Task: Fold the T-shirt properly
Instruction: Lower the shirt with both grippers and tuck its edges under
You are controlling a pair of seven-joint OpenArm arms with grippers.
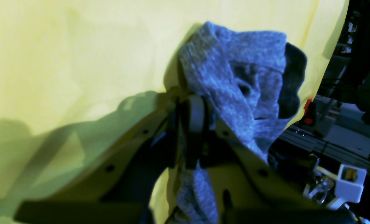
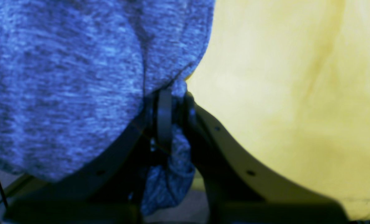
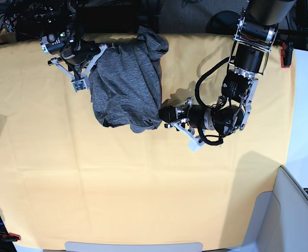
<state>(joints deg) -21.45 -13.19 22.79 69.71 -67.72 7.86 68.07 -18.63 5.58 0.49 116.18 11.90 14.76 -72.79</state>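
Shirt (image 3: 126, 89) sits bunched in a lump on the yellow cloth (image 3: 143, 199) covering the table, toward the far edge, left of centre in base view — nowhere near flat. One end is heaped up at the far edge.

Left gripper (image 3: 163, 114) has its fingers clenched on fabric at the lump's near right corner; left wrist view shows a grey fold (image 1: 234, 81) pinched between them, with what looks like a hemmed band at the top. Right gripper (image 3: 86, 65) is clamped on the far left edge; right wrist view shows knit (image 2: 63, 87) bulging over the fingers and a tail hanging below.

My read: two grips on opposite corners, the right one about to let go. Task is early — no clean fold visible.

No brand, label or print readable on the shirt or cloth. Wrist views are blurry, so small tags could be missed.
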